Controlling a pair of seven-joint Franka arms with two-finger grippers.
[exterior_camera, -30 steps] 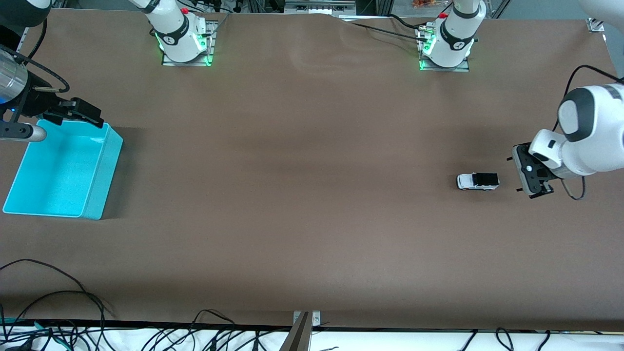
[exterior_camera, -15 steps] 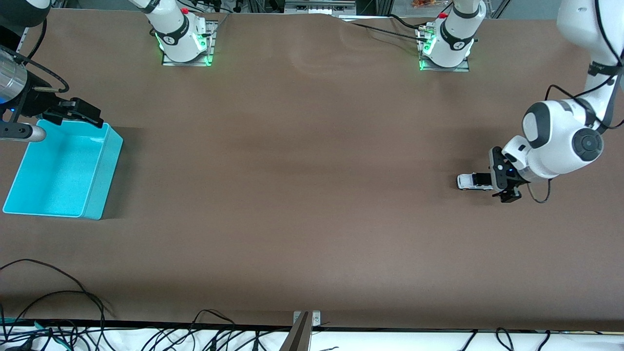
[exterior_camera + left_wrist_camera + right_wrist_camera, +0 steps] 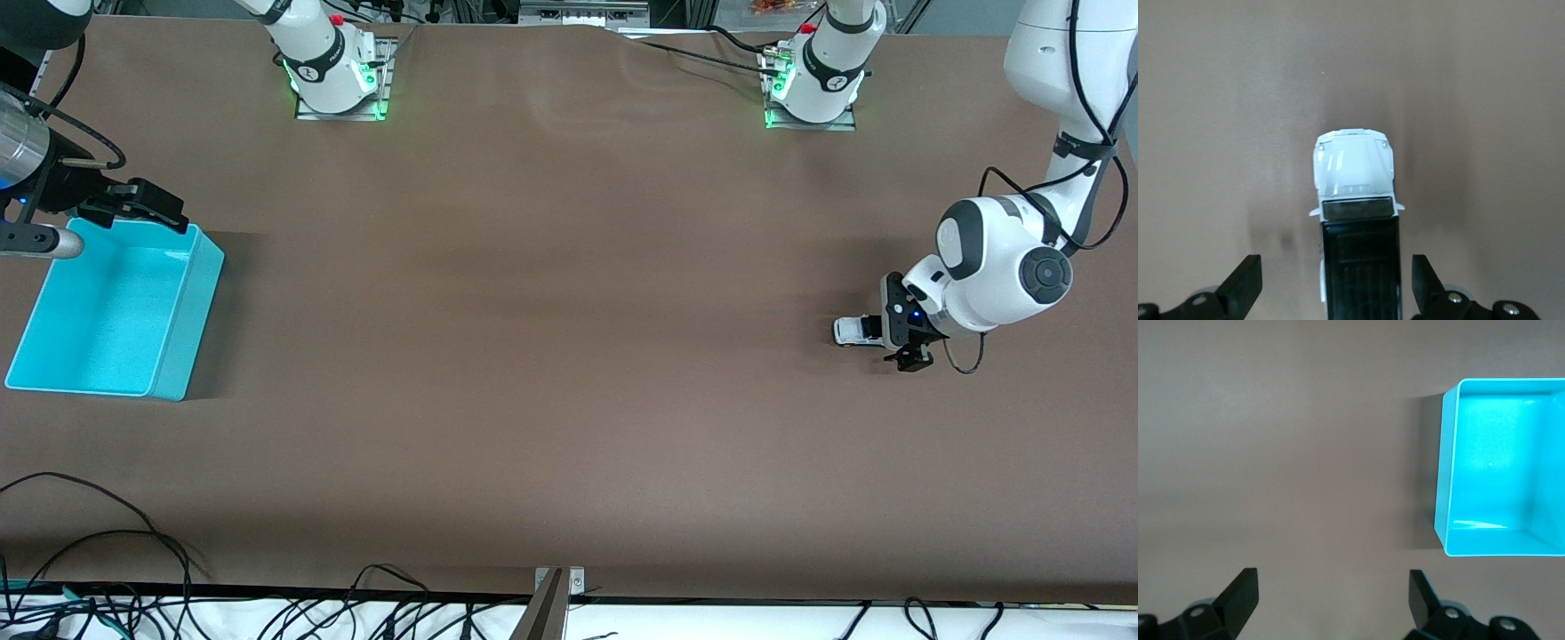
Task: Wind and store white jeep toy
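The white jeep toy [image 3: 1357,233] is sitting on the bench [image 3: 569,356] at the left arm's end, its long axis running between the left tool's [image 3: 1337,290] wide-open, empty fingers; the right tool [image 3: 1333,607] is waiting open over the turquoise bin [image 3: 116,311].

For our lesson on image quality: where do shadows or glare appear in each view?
Front view: blue bin casts a shadow beside its wall. Left wrist view: soft shadows flank the white jeep toy. Right wrist view: bright glare on the bin's inner floor.

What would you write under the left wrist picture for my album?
Open left gripper straddling the white jeep toy on the brown table.
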